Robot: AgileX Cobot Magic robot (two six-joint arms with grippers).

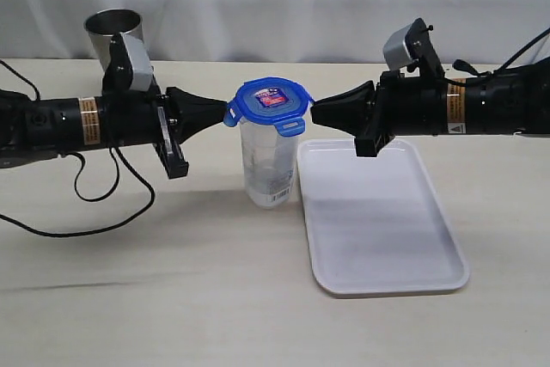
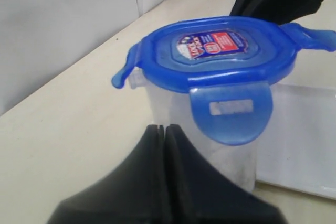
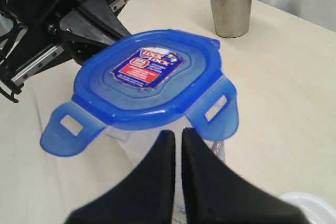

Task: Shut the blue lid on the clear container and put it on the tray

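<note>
Blue lid (image 1: 271,99) on clear container (image 1: 268,165), left tool (image 1: 223,113) and right tool (image 1: 314,113) closed, flanking, tray (image 1: 378,234) beside, tumbler (image 1: 113,28) behind

The blue lid (image 1: 269,102) was bright blue with a red, white and dark-blue sticker (image 1: 273,99), the clear container (image 1: 268,169) colourless, the tray (image 1: 378,264) plain white, the tumbler (image 1: 114,33) dull silver, the left gripper (image 1: 222,113) and right gripper (image 1: 316,113) black, and the table (image 1: 172,281) pale beige.

You can't make out the small print on the sticker (image 3: 147,66) of the blue lid (image 3: 100,88); the yellow arm labels (image 1: 88,120) are too small to read.
</note>
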